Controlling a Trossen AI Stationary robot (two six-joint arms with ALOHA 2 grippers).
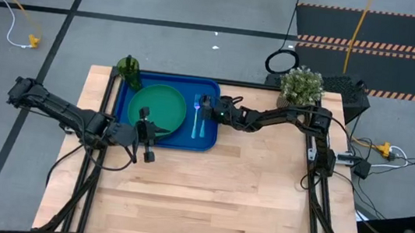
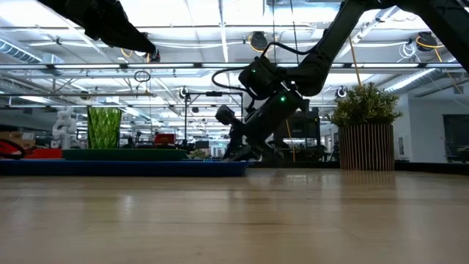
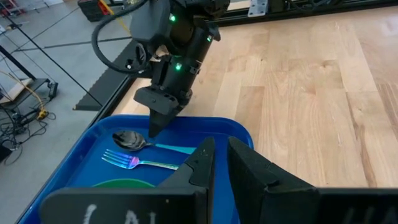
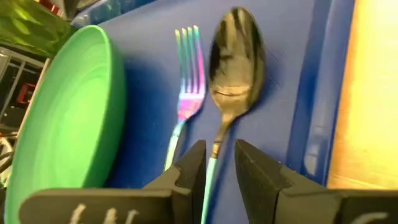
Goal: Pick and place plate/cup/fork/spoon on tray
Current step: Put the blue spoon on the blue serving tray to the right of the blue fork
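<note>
The blue tray holds the green plate, the fork and the spoon, side by side at its right end. The green cup stands at its far left corner. My right gripper points down over the spoon's handle. Its fingers are a little apart, one on each side of the handle, and the spoon lies flat on the tray. My left gripper hovers over the plate's near edge, empty, with a narrow gap between its fingers.
A potted plant stands at the table's far right corner behind my right arm. Bare wood fills the near half of the table. The tray's right rim runs just beside the spoon.
</note>
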